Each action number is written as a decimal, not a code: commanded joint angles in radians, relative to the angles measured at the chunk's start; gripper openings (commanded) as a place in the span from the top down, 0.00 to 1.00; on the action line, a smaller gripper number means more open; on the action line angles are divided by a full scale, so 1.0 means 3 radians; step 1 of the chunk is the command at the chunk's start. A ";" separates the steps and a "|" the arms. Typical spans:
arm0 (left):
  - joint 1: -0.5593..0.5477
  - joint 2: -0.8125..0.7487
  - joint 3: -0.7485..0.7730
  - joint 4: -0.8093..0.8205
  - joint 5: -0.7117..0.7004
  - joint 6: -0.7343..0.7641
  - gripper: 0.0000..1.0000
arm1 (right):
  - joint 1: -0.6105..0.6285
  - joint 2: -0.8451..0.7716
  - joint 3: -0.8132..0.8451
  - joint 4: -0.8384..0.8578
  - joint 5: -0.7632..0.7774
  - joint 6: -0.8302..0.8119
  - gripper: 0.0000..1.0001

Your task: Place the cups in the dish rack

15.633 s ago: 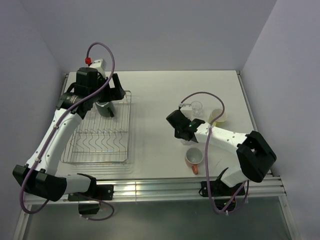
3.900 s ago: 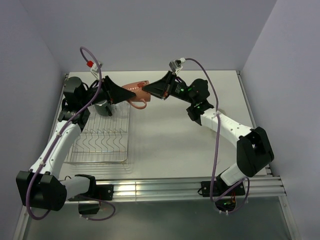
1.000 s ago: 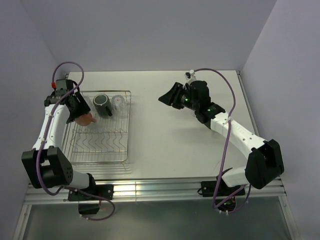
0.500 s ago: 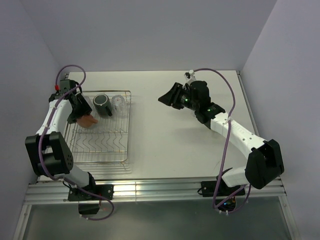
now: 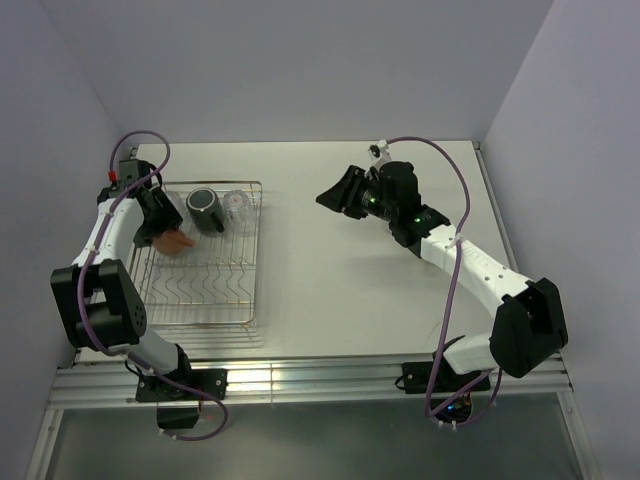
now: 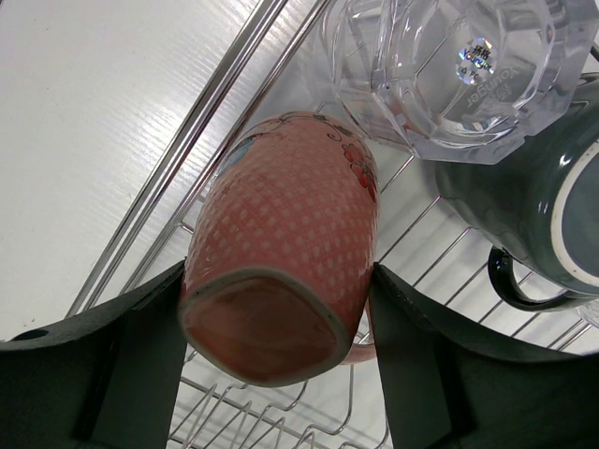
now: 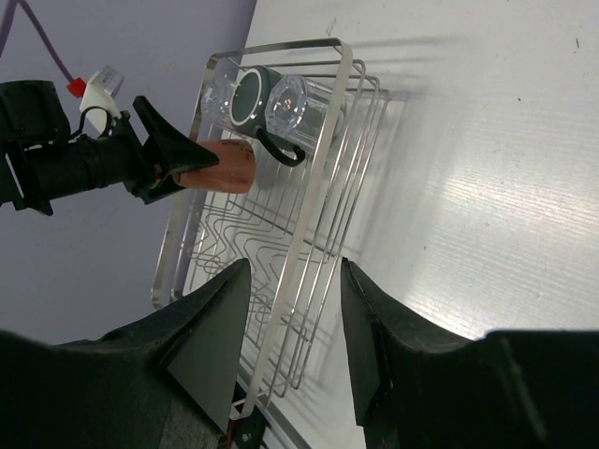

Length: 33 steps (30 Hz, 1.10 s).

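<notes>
Left gripper (image 6: 278,313) clamps the orange mug (image 6: 290,224) by its sides, on its side over the 10 o'clock corner of the dish rack (image 5: 200,300). Black mug (image 5: 205,210) sits at its 2 o'clock. Right gripper (image 7: 292,281) spread, empty, above the table (image 5: 350,290).

The top external camera looked down from high behind the near edge, taking in the whole worktop (image 5: 350,290). The left wrist camera hung very close over the dish rack (image 6: 217,94), facing the orange mug (image 6: 281,234). The right wrist camera looked from well off, across the worktop, at that same rack and mug; all three views shared them.
</notes>
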 commanded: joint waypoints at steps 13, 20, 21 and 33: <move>0.0012 -0.0136 0.0020 0.0224 0.0022 -0.0012 0.01 | -0.0016 0.0038 0.0093 -0.0022 0.0041 -0.0097 0.49; 0.0017 -0.0417 0.0122 0.0152 0.0108 -0.0027 0.01 | -0.0006 0.0022 0.0190 -0.0200 0.0178 -0.0158 0.49; 0.0018 -0.0463 0.0127 0.0152 0.0124 -0.0027 0.01 | -0.0011 0.0017 0.0211 -0.0287 0.0225 -0.0179 0.49; -0.0283 -0.1281 0.0261 0.0346 0.0777 -0.0007 0.01 | -0.0133 0.0073 0.0712 -0.1586 0.1845 -0.0588 0.44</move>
